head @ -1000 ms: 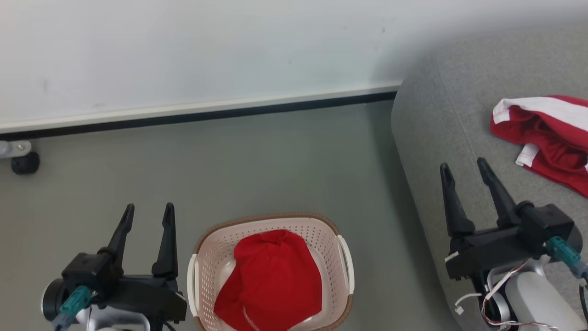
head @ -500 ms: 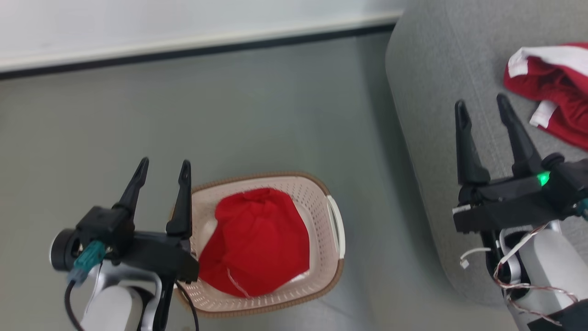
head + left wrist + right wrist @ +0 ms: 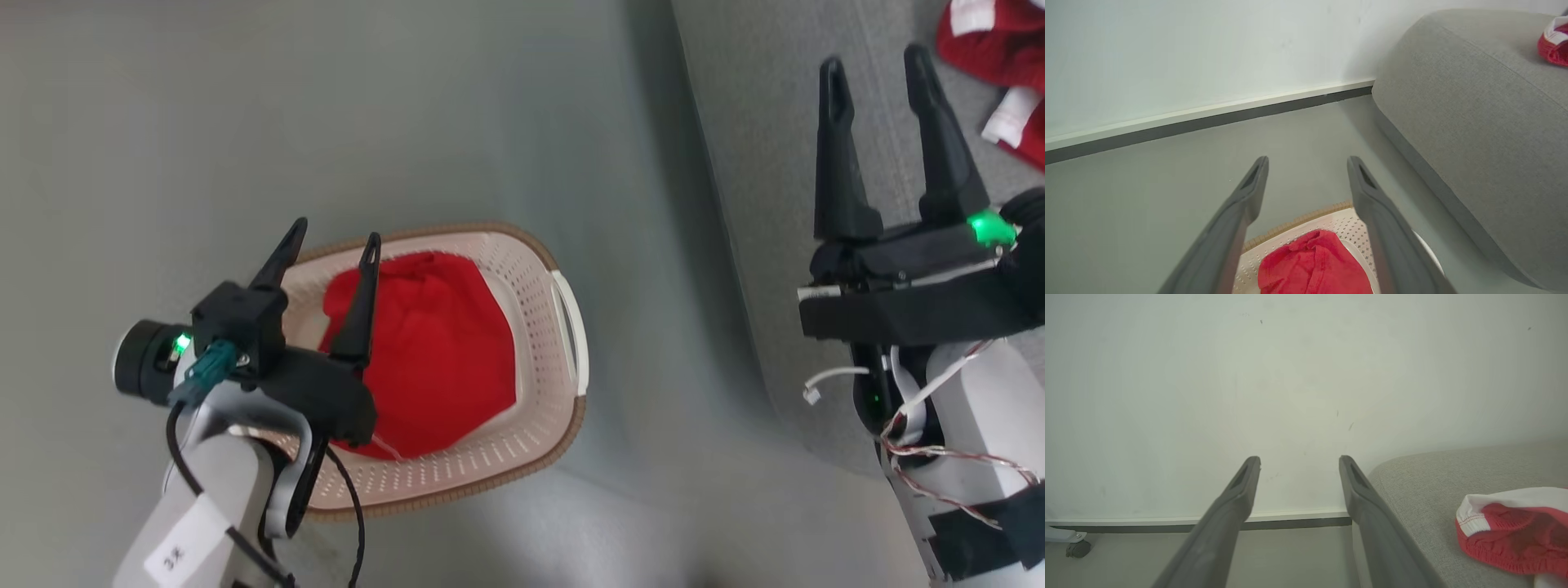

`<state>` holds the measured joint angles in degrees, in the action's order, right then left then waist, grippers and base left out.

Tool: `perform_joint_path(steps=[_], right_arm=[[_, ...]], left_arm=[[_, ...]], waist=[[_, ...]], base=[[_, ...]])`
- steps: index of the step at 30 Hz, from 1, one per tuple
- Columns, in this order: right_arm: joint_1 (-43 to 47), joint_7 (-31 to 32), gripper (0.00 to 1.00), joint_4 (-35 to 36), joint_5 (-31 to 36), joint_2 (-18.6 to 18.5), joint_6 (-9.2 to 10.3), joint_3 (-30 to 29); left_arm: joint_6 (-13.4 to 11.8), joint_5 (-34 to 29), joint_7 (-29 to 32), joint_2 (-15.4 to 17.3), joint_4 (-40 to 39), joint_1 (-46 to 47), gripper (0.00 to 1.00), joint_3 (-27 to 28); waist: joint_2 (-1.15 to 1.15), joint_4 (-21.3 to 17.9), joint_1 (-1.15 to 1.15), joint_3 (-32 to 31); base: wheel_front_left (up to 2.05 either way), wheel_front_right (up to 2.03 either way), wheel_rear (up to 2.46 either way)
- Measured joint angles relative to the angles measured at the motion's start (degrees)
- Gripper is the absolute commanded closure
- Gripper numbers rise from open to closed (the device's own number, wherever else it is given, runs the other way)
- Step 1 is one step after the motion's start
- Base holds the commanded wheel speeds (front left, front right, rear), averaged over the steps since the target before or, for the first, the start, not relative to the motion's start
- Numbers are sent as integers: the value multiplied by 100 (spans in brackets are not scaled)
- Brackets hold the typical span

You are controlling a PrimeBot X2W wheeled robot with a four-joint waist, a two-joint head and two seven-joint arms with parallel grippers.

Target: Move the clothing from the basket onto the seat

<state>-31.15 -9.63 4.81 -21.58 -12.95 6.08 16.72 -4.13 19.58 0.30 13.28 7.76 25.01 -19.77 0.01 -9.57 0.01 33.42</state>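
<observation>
**One red garment in the basket, one on the seat, both pincers spread and empty**

Your plain red garment (image 3: 424, 351) lies bunched in the basket (image 3: 522, 465) and covers most of its inner base. A thin pale thread trails from its near edge. The basket stands on the grey floor (image 3: 245, 122), apart from the seat (image 3: 767, 122), with a strip of floor between them.

The other piece, the red garment with white trim (image 3: 1012, 49), lies crumpled on the seat's top, back from its rounded edge.

Your left gripper (image 3: 337, 230) hangs over the basket's left side with its fingers spread apart and nothing between them. In the head view one finger crosses the brown rim and the other crosses the red cloth. In the left wrist view the cloth lies below, between the two fingers, and the tips reach past the far rim. You cannot tell from these views whether a finger touches the fabric.

Your right gripper (image 3: 873, 57) is over the seat near its edge, fingers likewise wide apart and empty, with the trimmed garment just beside its outer finger.

Beyond stand a pale wall (image 3: 1306, 375) with a dark skirting (image 3: 1208, 118), and a small caster (image 3: 1077, 548) at its foot.
</observation>
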Motion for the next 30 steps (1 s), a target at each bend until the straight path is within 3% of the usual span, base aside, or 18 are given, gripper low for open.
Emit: perform_joint_path(steps=[17, 30], right_arm=[[-954, -116, 0, 8, -8, 456, -56, 215], [-1141, -337, 0, -343, -31, 681, -208, 393]], left_arm=[[191, -204, 538, 260, 1040, 837, 0, -98], [466, -159, 979, 270, 2216, 1070, 0, -245]], waist=[[1, -531, 0, 1292], [0, -1152, -1, 1791]], base=[[0, 0, 0], [0, 0, 0]])
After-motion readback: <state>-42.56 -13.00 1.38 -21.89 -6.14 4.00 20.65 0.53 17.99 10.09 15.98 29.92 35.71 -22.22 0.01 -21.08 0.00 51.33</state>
